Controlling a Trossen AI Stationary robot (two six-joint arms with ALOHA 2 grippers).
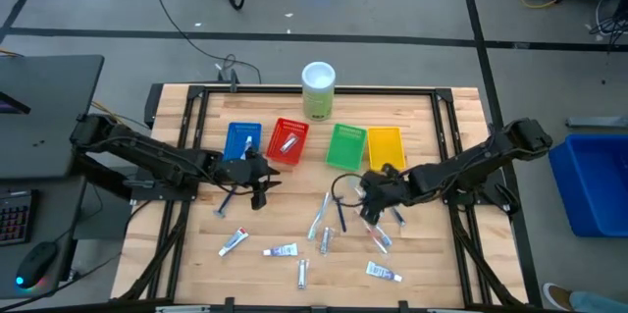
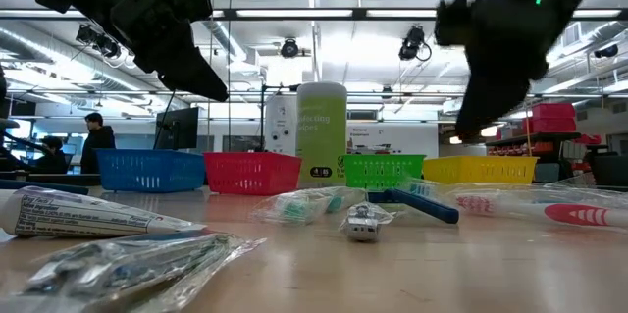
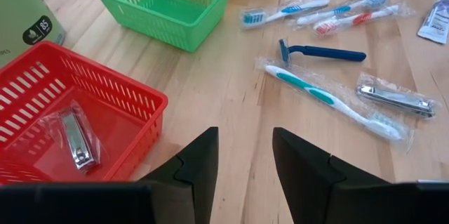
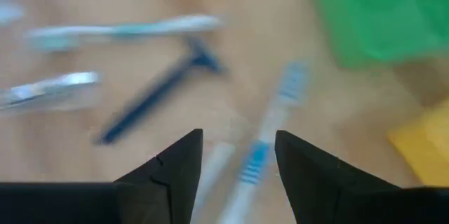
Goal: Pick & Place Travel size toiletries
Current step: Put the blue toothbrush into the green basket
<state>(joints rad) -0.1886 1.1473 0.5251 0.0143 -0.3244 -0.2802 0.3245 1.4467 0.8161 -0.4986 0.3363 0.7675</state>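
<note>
Along the far edge of the worktop, four trays are standing in a row: a blue tray, a red tray, a green tray and a yellow tray, with a pale green cylinder sitting just behind them. A wrapped nail clipper is lying inside the red tray.

Just in front of the blue and red trays, the left tool is hovering above bare wood with its fingers standing apart and nothing between them.

Near the front of the green and yellow trays, the right tool is hanging over the middle of the worktop, its fingers also standing apart and gripping nothing, with a blue-striped toothbrush lying below the gap.

Around the middle, the travel size toiletries are lying scattered: a dark blue razor, a teal toothbrush in clear wrap and a second wrapped nail clipper beside it. Toward the near edge, several small white tubes are lying well apart from one another.
</note>
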